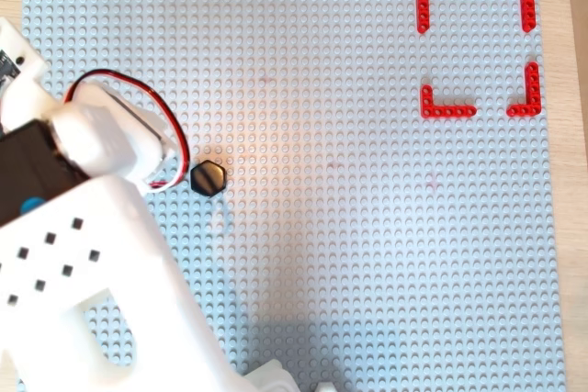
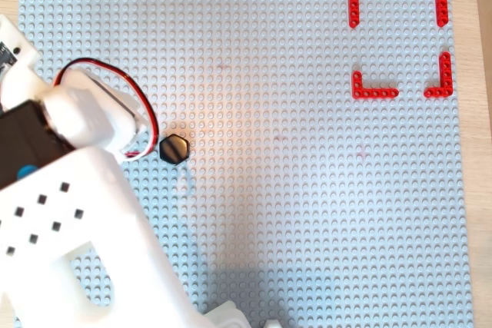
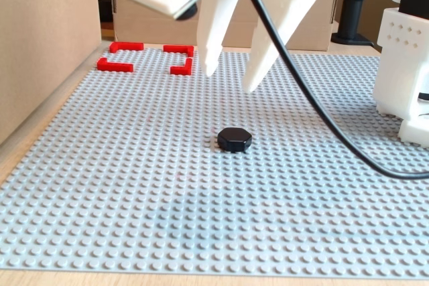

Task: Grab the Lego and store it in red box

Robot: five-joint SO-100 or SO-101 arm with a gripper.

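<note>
1. Claw (image 3: pixel 231 80) hangs open above the hexagonal black Lego (image 3: pixel 234 139), w/ nothing held, as we see in fixed view.
2. We see the Lego on the grey baseplate (image 1: pixel 367 227), well apart from the red box (image 1: pixel 479 48).

The Lego (image 3: pixel 234 138) is glossy black. The red box (image 1: pixel 478 47) is bright red, made of holed corner pieces. The baseplate (image 1: pixel 367 245) is pale grey-blue, patterned all over with rows of studs. The end effector (image 3: pixel 232 78) is white, the cable (image 3: pixel 315 108) black, and the desk (image 3: pixel 27 159) light wood.
</note>
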